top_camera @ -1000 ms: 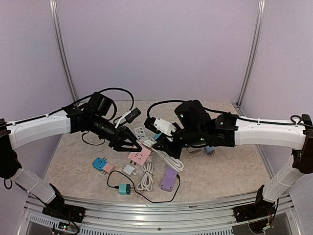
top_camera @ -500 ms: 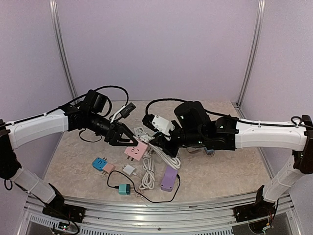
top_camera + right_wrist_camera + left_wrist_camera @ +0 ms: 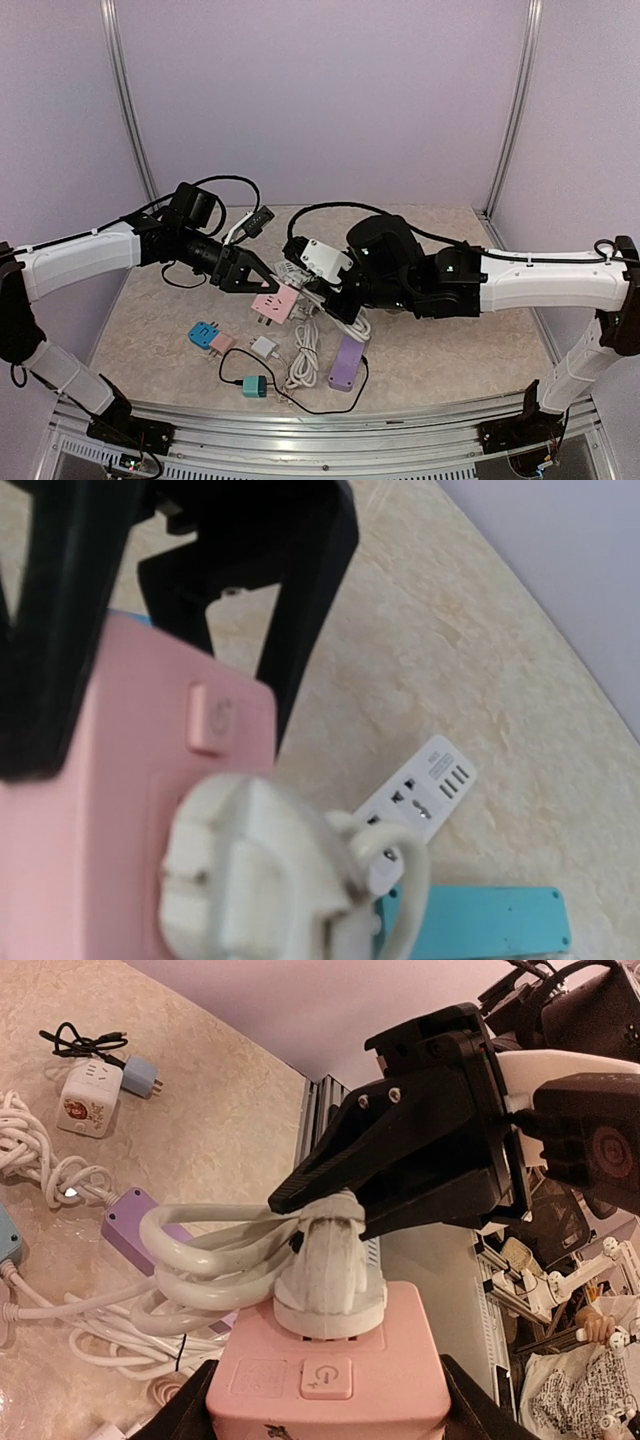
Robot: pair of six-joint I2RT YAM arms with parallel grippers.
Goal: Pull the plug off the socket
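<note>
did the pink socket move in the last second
Yes. In the top view the pink socket has shifted a little left and up the picture, away from the purple power strip, which lies where it did.

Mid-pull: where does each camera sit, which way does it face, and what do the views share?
Top external: above and behind the robot, looking down at the table; shows left gripper and right gripper.
Left wrist: looks along its fingers at socket, plug and right gripper.
Right wrist: faces plug, socket and left gripper from the opposite side; own fingers unclear.
Shared: both wrist views show the plug seated in the socket.
</note>
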